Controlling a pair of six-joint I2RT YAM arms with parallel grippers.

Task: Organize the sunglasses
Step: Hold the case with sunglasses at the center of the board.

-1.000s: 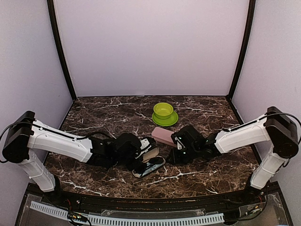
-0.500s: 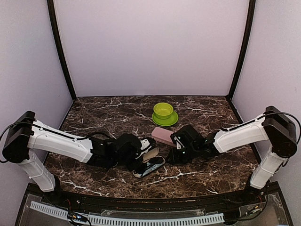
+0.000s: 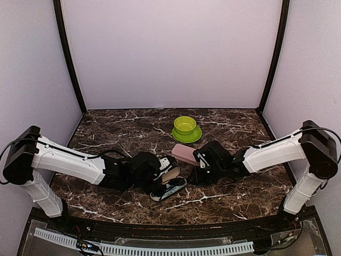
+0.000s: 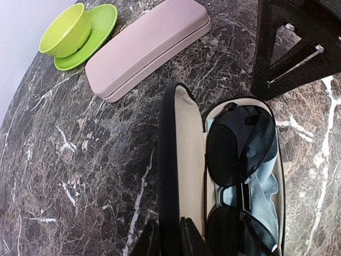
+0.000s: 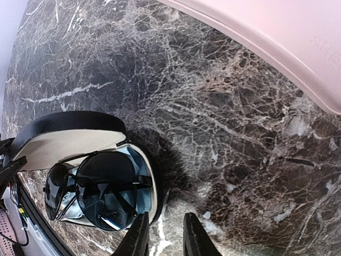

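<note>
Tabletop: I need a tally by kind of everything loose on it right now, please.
Cases: 2, the pink case shut, the black case open
Sunglasses: 1, black pair inside the black case
Cloths: 1, blue cloth under that pair
Bowls: 1, green bowl
Saucers: 1, green saucer
Total: 6

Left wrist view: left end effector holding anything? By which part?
Yes: the left end effector pinches the black oblong hard case by the near end of its open lid. The thin black-framed dark-lens sunglasses lie inside it, ungripped.
</note>
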